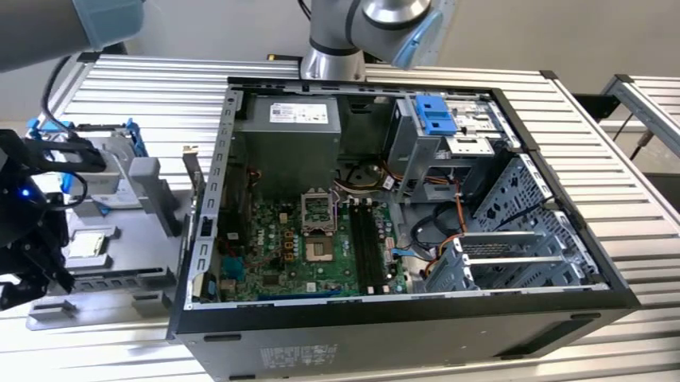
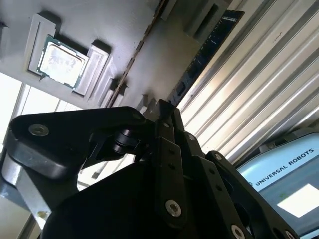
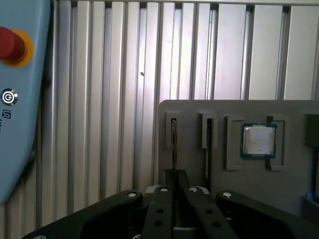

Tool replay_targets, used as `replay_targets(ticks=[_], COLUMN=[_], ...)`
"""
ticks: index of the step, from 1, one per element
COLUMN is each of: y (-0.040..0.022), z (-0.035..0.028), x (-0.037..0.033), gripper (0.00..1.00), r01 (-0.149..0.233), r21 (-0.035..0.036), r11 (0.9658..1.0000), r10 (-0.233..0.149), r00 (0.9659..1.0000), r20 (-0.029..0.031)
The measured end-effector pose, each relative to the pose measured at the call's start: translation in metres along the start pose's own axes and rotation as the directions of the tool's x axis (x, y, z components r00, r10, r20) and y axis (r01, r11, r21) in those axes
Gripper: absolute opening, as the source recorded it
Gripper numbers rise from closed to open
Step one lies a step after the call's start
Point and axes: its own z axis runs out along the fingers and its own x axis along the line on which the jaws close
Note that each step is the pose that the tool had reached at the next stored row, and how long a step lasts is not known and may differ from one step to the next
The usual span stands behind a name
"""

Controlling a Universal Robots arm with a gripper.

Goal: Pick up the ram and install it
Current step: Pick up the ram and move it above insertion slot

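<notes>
The ram (image 2: 207, 52) is a long dark stick held on edge above its slot in the grey parts tray (image 3: 199, 112). In the first wrist view the ram (image 3: 173, 144) appears edge-on and runs straight in between my fingertips. My gripper (image 3: 174, 173) has its fingers together on the ram's near end, with the stick lifted out of its slot. In the second wrist view my gripper (image 2: 164, 107) meets the ram's lower end. In the exterior view my gripper (image 1: 43, 270) hangs over the tray (image 1: 127, 239) at the far left, beside the open computer case (image 1: 404, 318).
A processor chip (image 3: 258, 140) lies in a tray pocket near the ram. A silver drive with blue rails (image 1: 101, 151) stands behind the tray. The green motherboard (image 1: 287, 247) with its black memory slots (image 1: 367, 239) lies inside the case. A light-blue pendant (image 3: 10, 45) rests on the ribbed table.
</notes>
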Motion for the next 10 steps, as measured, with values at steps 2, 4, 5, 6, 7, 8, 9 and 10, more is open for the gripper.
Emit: replay_targets(ticks=[2,4,5,6,7,8,9,10], y=[0.0003,0.0007,0.0008,0.0010,0.0011,0.0013,0.0014,0.0016], z=[-0.0094,-0.0185,-0.0230,-0.0275,-0.0318,-0.0364,-0.0412,-0.0457], x=[0.0004,0.0008,0.0010,0.0012,0.0015,0.0017,0.0019,0.0021], gripper=[0.00,0.00,0.00,0.00,0.00,0.00,0.00,0.00], r01=[0.000,0.000,0.000,0.000,0.000,0.000,0.000,0.000], r21=[0.0000,0.0001,-0.0001,0.0000,0.0001,0.0000,0.0001,0.0000], r11=[1.0000,1.0000,1.0000,1.0000,1.0000,1.0000,1.0000,1.0000], r10=[0.000,0.000,0.000,0.000,0.000,0.000,0.000,0.000], r00=[1.0000,1.0000,1.0000,1.0000,1.0000,1.0000,1.0000,1.0000], r20=[0.0000,0.0001,-0.0001,0.0000,0.0000,-0.0001,0.0001,0.0001])
